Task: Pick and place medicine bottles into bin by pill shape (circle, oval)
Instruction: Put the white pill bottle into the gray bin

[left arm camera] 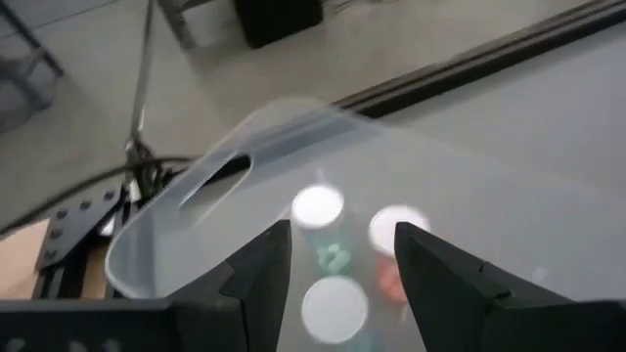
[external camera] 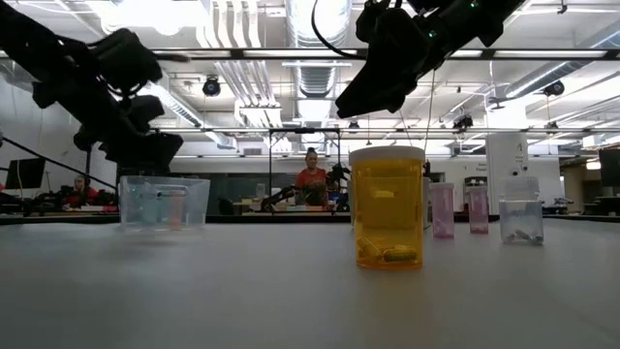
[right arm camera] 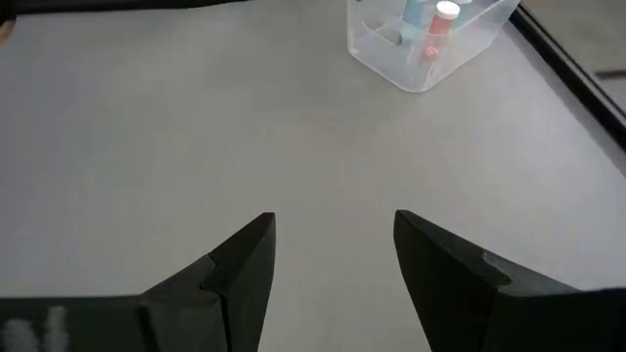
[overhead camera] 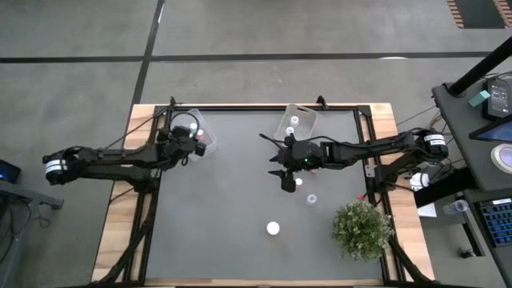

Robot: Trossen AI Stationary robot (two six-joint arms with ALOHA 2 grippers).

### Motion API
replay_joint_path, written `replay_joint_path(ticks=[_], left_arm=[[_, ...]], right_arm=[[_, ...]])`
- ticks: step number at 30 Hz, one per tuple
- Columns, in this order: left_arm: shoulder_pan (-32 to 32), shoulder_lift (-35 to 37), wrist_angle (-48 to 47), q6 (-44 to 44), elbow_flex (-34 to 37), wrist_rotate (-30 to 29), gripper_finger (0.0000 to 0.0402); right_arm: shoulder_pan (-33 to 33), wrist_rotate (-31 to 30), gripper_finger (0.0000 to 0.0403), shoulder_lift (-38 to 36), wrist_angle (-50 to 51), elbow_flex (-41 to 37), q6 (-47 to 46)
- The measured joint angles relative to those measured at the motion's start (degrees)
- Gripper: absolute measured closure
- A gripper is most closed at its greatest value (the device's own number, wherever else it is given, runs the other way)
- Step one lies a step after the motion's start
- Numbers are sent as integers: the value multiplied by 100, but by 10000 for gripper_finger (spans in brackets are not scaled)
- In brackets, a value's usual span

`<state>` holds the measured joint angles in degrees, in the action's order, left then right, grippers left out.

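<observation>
My left gripper (left arm camera: 337, 264) hovers open over a clear bin (left arm camera: 196, 225) at the table's far left. Three medicine bottles stand in that bin: two white-capped (left arm camera: 318, 207) (left arm camera: 335, 308) and a pink one (left arm camera: 398, 230). Nothing sits between the fingers. My right gripper (right arm camera: 333, 235) hangs open above bare table near the middle (overhead camera: 278, 160). A second clear bin (overhead camera: 298, 120) behind it holds small bottles. An amber bottle with a white cap (external camera: 387, 208) stands upright on the table, near the front (overhead camera: 274, 229). Two small bottles (overhead camera: 300, 182) (overhead camera: 312, 198) stand on the table beside the right gripper.
A bushy green plant (overhead camera: 362, 228) stands at the table's near right. In the low view two pink bottles (external camera: 442, 210) (external camera: 478, 208) and a clear one (external camera: 521, 221) show to the right of the amber bottle. People sit in the room beyond the table.
</observation>
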<state>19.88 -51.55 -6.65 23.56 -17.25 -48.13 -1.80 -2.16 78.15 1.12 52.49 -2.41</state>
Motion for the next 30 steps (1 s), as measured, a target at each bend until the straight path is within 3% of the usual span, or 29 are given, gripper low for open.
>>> replay_joint_path(ticks=[10, 17, 26, 30], left_arm=[[-13, 921, 14, -976, -368, 1086, 233], [-47, 1309, 963, -1862, -514, 2183, 233], [-55, 1299, 2153, -1972, -497, 3846, 233], [-62, 1206, 2256, -1943, -488, 4380, 233]], right_arm=[[139, 103, 202, 0, 824, 12, -1866], [360, 96, 202, 0, 2794, 662, -2958], [487, 52, 202, -3, 4604, 1383, -3383], [480, -323, 202, -4, 5196, 1473, -3423]])
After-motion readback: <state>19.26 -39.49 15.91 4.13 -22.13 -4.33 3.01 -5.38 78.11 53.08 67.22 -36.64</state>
